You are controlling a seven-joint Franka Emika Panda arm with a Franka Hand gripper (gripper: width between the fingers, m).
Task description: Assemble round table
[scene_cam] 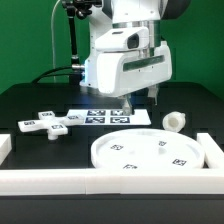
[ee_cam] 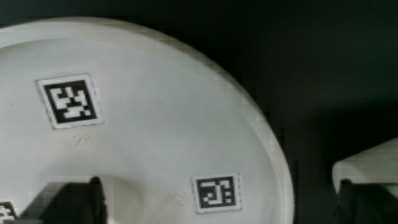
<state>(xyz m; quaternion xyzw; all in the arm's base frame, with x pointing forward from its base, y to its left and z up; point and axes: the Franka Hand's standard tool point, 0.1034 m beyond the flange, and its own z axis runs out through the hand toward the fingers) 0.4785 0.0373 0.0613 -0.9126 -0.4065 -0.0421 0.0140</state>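
Gripper (scene_cam: 140, 99) hangs near the far edge of the disc (scene_cam: 150, 150), jaws apart, empty; probably lining up a rim grab. Disc lies flat in the wall (scene_cam: 100, 181) corner, likely for bracing. Post (scene_cam: 174, 121) just beside it, cross (scene_cam: 50, 123) well apart. All matte white plastic, square tags on disc and cross; disc rimmed, post stubby.

We saw the large white round disc (ee_cam: 143, 150) lying on the black table (ee_cam: 320, 70). It bore square tags, one (ee_cam: 71, 102) well inside and another (ee_cam: 215, 193) by its rim. A white part (ee_cam: 370, 170), cut off at the frame edge, sat near the disc but apart from it.
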